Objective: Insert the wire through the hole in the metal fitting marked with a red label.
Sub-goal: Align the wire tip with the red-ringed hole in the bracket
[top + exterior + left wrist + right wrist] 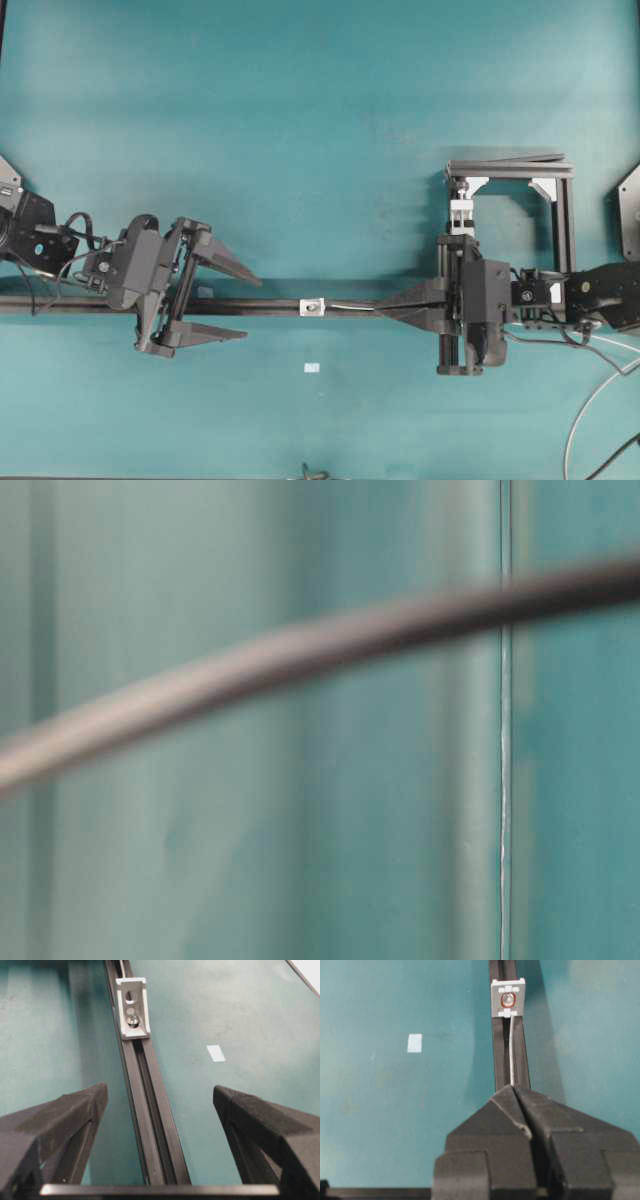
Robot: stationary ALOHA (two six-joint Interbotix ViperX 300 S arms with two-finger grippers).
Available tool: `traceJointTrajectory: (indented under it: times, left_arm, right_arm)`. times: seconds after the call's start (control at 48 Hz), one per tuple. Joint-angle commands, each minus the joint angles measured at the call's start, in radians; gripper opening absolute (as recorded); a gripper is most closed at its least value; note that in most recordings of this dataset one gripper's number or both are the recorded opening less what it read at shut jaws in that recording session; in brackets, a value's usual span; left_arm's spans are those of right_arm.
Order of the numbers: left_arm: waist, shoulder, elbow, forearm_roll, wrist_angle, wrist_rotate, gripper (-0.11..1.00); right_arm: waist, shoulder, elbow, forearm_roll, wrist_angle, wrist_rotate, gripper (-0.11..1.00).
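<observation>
A: Big stuff first. What was on the table?

B: Teal table [320,120], w/ a long black rail [260,305] running across it, left to right in the overhead view. Both arms sat along that rail, one at each end. A framed clamp stand [520,200] stood behind the right arm.

A: Grippers?

B: Left gripper [235,305] had its jaws spread apart, straddling the rail, holding nothing. Right gripper [512,1087] was pinched together on the wire [512,1050].

A: And the fitting?

B: The metal fitting [313,307] sat on the rail between the two grippers, about midway. In the right wrist view the hole [507,999], ringed in red, lay straight ahead of the fingertips.

A: Wire's axis?

B: Along the rail, pointing from the shut jaws at the fitting. Its tip looked at or just under the fitting's near edge; couldn't tell if it had entered. It seemed a touch right of the hole, so imo the push needed a small correction. Table-level view was too blurred to help.
</observation>
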Motion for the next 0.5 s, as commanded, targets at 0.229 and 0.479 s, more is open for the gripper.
traceJointTrajectory:
  times: [0.229,0.479]
  left_arm:
    - [-0.003,-0.011,-0.011,-0.002,-0.005,0.0,0.59]
    - [-0.003,-0.011,-0.009,-0.002,-0.005,0.0,0.59]
  right_arm:
    - [0.005,-0.003,-0.011,0.002,-0.034,-0.002,-0.01]
    - [0.005,-0.002,-0.015,0.002,-0.031,-0.002,-0.01]
